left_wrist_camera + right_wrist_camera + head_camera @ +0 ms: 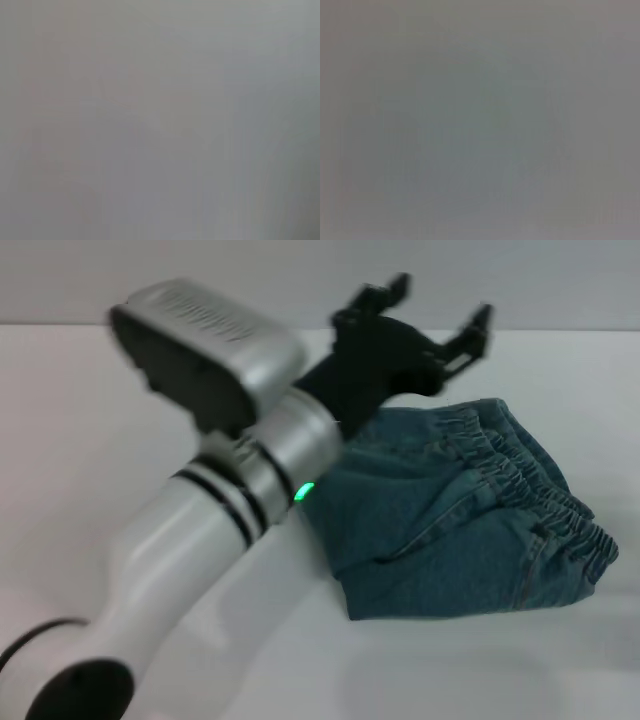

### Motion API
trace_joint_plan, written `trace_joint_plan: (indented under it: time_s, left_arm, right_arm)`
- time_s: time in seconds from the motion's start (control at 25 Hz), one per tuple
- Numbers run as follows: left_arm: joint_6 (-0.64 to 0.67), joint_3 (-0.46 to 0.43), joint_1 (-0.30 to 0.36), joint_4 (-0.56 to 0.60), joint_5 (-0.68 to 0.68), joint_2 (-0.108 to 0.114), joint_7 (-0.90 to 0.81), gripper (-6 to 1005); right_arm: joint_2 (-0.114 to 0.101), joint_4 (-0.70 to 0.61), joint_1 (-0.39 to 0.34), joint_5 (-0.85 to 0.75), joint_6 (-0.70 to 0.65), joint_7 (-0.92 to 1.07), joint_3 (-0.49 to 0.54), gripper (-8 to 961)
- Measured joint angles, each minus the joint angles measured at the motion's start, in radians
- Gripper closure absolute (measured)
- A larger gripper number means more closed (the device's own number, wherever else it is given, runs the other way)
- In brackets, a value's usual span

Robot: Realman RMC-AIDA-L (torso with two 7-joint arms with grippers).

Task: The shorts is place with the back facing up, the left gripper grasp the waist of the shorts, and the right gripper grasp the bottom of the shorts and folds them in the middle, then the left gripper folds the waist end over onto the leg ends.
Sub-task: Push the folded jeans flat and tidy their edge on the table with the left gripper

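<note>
shorts (450, 540): faded blue denim | left end effector (440, 312): black | table (80, 440): white

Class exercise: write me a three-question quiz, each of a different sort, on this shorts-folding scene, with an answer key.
1. True or false: the left gripper is clamped on the shorts.
2. Multiple choice: the waist lies A) spread flat beside the arm, B) along the right edge of the folded bundle, C) off the table.
3. Fill in: the light on the left arm's wrist glows ____.

Key: 1 false, its fingers are spread open above the shorts, holding nothing. 2 B. 3 green.
</note>
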Motion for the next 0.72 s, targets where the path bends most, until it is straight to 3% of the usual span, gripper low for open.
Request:
trace_joint_plan:
  time_s: [0.24, 0.44, 0.64, 0.72]
  left_arm:
    - [0.271, 0.039, 0.073, 0.162, 0.007, -0.001, -0.027, 158]
    - [0.470, 0.151, 0.089, 0.311, 0.015, 0.007, -0.073, 280]
    - [0.493, 0.218, 0.092, 0.390, 0.081, 0.008, -0.084, 455]
    - [0.510, 0.262, 0.079, 0.479, 0.100, 0.000, -0.110, 540]
  right_arm:
    - [0.007, -0.017, -0.034, 0.012, 0.023, -0.006, 0.009, 954]
    - [0.007, -0.041, -0.055, 0.024, 0.026, -0.007, 0.017, 954]
    - [0.006, -0.055, -0.060, 0.024, 0.026, -0.007, 0.025, 953]
    - [0.006, -0.068, -0.061, 0.024, 0.026, -0.007, 0.025, 953]
